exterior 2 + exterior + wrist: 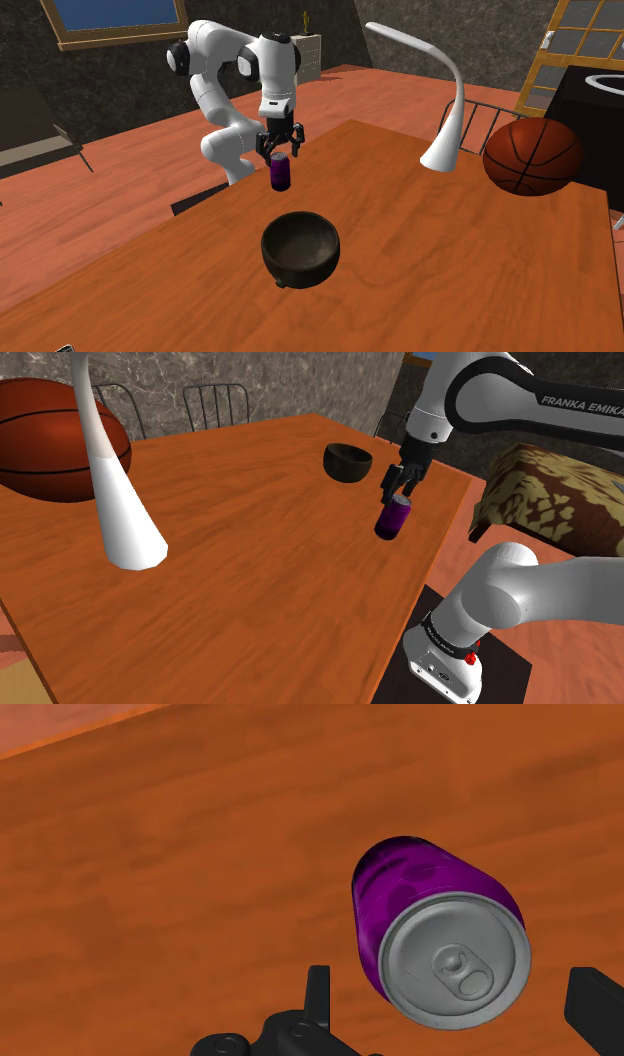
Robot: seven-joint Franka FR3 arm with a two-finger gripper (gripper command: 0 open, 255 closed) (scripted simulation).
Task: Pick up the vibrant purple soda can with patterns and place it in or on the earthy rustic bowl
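Note:
A purple soda can (392, 520) with a silver top stands upright on the wooden table (250, 582), near the edge closest to the robot stand. In the shoulder view a dark round bowl (347, 462) sits a short way behind it and to the left. My black gripper (399, 489) hangs just above the can's top, open and holding nothing. From the second exterior view the gripper (280, 150) is over the can (280, 172), and the bowl (300, 250) lies nearer the camera. Looking down the hand, the can (440, 939) stands below the gripper (458, 976), between the spread fingers (318, 989), untouched.
A white gooseneck lamp (120, 512) and a basketball (50, 437) stand at the shoulder view's left end of the table. Metal chairs (215, 402) line the far side. A patterned couch (550, 492) lies beyond the table edge by the stand (445, 662).

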